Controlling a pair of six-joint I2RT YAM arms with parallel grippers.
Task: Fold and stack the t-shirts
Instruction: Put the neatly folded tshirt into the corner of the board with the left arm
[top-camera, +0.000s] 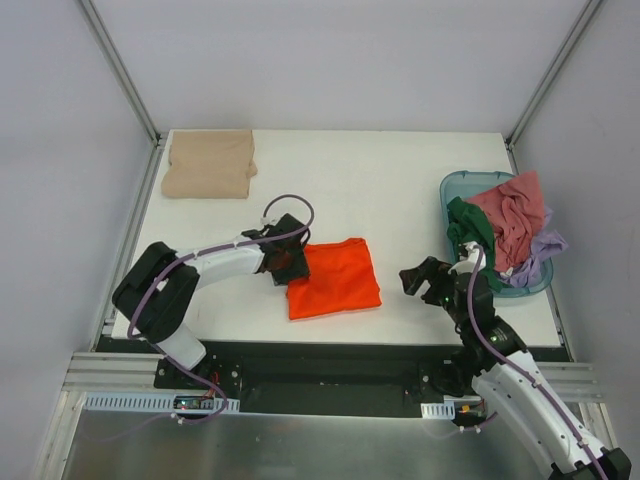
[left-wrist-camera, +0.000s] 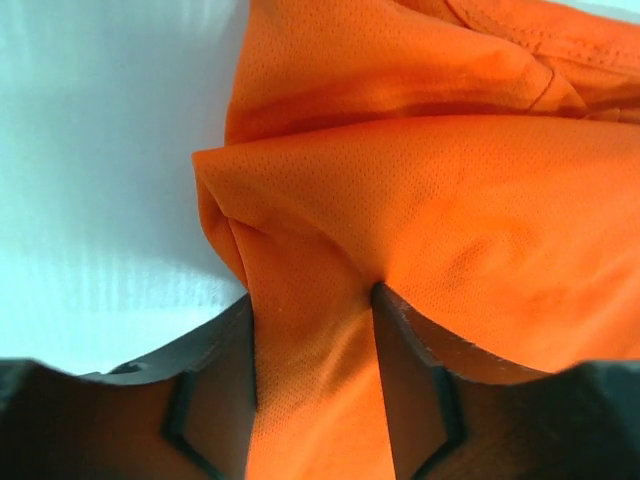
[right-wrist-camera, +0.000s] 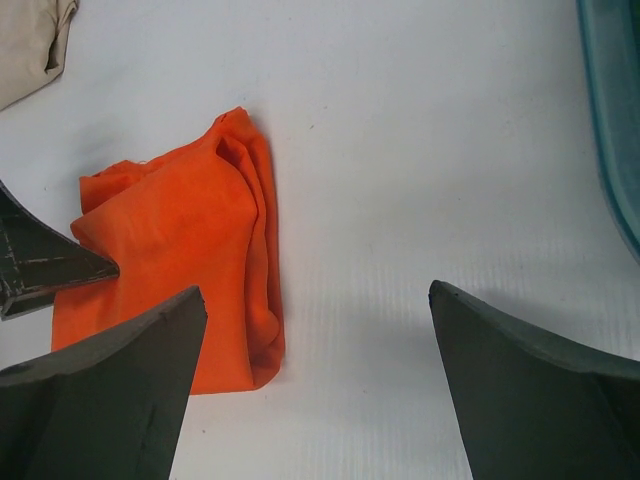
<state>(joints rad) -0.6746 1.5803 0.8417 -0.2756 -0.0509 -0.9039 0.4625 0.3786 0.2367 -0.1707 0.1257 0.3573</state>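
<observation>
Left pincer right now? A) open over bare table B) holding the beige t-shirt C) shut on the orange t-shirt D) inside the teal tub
C: in the left wrist view the left pincer is closed on a fold of the orange t-shirt; the top view puts it at that shirt's left edge.

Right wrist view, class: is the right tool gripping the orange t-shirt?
No: the right tool is open above the bare table, gripping nothing, and the orange t-shirt lies off to one side.
</observation>
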